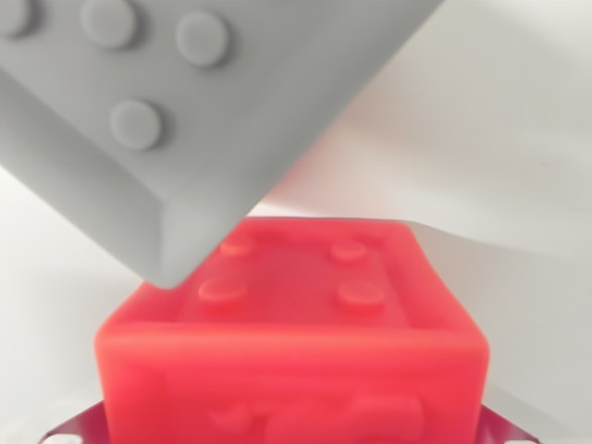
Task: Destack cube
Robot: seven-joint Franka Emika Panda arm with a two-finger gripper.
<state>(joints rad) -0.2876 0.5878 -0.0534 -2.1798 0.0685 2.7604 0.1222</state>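
Note:
A red studded cube [291, 342] fills the lower middle of the wrist view, with its top face and front side showing. A grey studded cube [185, 120] sits tilted across the upper left. Its lower corner overlaps the red cube's top left edge, and whether they touch is unclear. Of my gripper [291, 437] only dark slivers of the fingers [65, 431] show, in the bottom corners on either side of the red cube. I cannot make out whether they press on it.
A white surface [518, 139] lies behind both cubes. A fold or paper edge [481, 242] crosses it to the right of the red cube.

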